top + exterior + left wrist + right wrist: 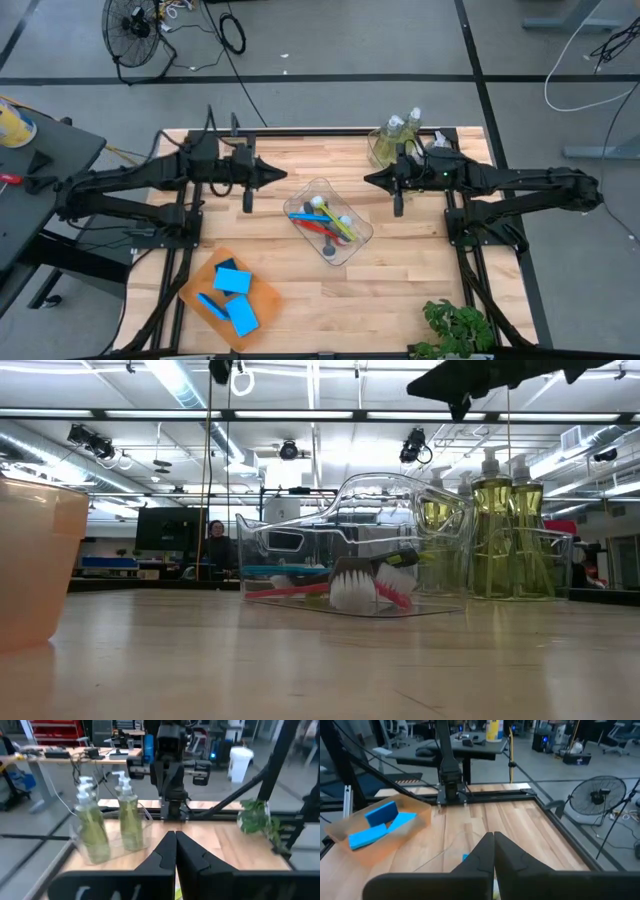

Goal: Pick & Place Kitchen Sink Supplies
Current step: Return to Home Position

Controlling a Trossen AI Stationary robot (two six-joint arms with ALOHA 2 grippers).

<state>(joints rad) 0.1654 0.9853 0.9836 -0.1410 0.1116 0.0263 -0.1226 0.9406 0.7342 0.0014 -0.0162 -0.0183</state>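
Both arms hover above the table with shut, empty fingers that point at each other across the middle: my left gripper and my right gripper. Between and just nearer than them, a clear tub holds several long-handled brushes lying on its floor. Soap bottles stand upright in a second clear tub at the far right. Blue sponges lie on an orange tray at the near left.
A potted plant sits at the near right corner. Dark frame rails run along the table's left and right sides. Bare wood shows between the brush tub and the near edge, and along the far edge left of the soap bottles.
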